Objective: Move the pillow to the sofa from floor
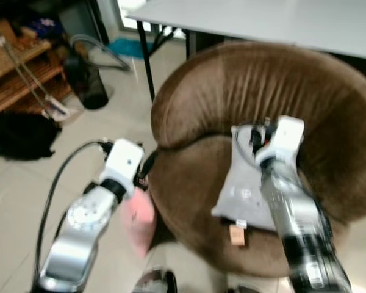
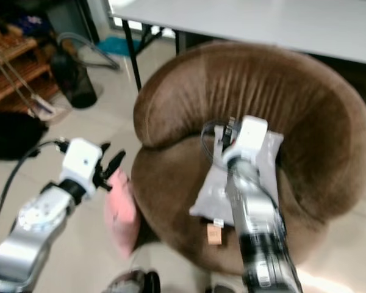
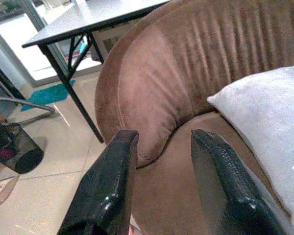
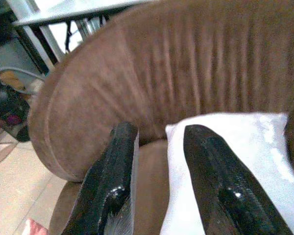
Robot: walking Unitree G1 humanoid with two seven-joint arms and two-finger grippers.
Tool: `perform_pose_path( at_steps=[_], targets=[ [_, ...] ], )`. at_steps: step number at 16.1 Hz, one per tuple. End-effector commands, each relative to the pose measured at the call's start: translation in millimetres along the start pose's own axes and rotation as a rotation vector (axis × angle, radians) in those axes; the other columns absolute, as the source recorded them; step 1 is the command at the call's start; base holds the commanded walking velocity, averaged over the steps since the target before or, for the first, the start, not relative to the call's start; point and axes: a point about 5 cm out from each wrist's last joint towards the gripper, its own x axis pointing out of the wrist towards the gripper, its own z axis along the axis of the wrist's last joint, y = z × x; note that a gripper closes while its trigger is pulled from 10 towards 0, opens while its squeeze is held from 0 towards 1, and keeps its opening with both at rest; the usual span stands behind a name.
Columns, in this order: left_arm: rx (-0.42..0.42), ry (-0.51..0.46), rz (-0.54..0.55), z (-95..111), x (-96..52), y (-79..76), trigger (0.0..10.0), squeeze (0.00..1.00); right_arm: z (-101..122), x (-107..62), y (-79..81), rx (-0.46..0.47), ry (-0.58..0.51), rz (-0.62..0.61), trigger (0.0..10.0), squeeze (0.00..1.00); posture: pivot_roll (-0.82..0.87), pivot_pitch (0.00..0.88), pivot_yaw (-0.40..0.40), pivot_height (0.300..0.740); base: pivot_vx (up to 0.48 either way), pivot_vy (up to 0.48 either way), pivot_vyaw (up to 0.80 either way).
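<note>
Down at the near edge, a pink cushion [image 1: 138,218] lies on the tiled floor [image 1: 12,201], tucked against the front of the brown sofa [image 1: 305,91], and the left pincer [image 3: 159,183] hangs just above it with its two black fingers spread apart, nothing between them. Across on the seat, the white pillow [image 1: 244,189] rests propped against the backrest, a small tan tag [image 1: 236,234] at its near corner. Over it sits the right pincer [image 4: 159,178], fingers parted and empty, one finger over the pillow's edge, the other over bare brown seat. Beyond the sofa stands a grey desk [image 1: 262,21] on black legs, hard against the sofa's back. Off to the left, a dark bin [image 1: 85,79], a wooden shelf [image 1: 18,73] and a black bag [image 1: 21,135] crowd the floor.
</note>
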Motion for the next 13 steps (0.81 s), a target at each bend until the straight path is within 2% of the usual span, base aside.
perform_pose_path(
  at_steps=[1, 3, 6, 9, 13],
  targets=[
    [0.016, -0.014, 0.015, 2.8, 3.4, -0.2, 10.0, 0.00, 12.6, -5.0, 4.6, 0.006, -0.033, 0.026, 10.0, 0.00, -0.03, 0.027, 0.042, 0.740, 0.000, 0.000, 0.00],
    [0.003, -0.033, 0.054, 3.7, 4.0, 3.2, 10.0, 0.00, 7.8, -34.7, 3.6, -0.089, -0.028, 0.086, 10.0, 0.00, -0.05, 0.008, 0.047, 0.740, 0.000, 0.000, 0.00],
    [0.011, -0.043, 0.068, 3.1, 5.9, 5.5, 10.0, 0.00, -0.6, -60.0, -4.3, -0.153, 0.037, 0.071, 10.0, 0.00, -0.04, 0.000, 0.037, 0.740, 0.000, 0.189, 0.00],
    [0.007, -0.051, 0.107, 4.9, 5.5, 8.0, 10.0, 0.00, -7.5, -62.8, -14.4, -0.158, 0.082, 0.023, 10.0, 0.00, -0.02, 0.000, 0.012, 0.740, 0.000, 0.303, 0.00],
    [0.010, -0.052, 0.146, 6.1, 9.1, 12.5, 10.0, 0.00, -6.7, -56.1, -12.0, -0.226, 0.091, 0.066, 10.0, 0.00, -0.01, 0.000, 0.003, 0.740, 0.000, 0.348, 0.00]
  ],
)
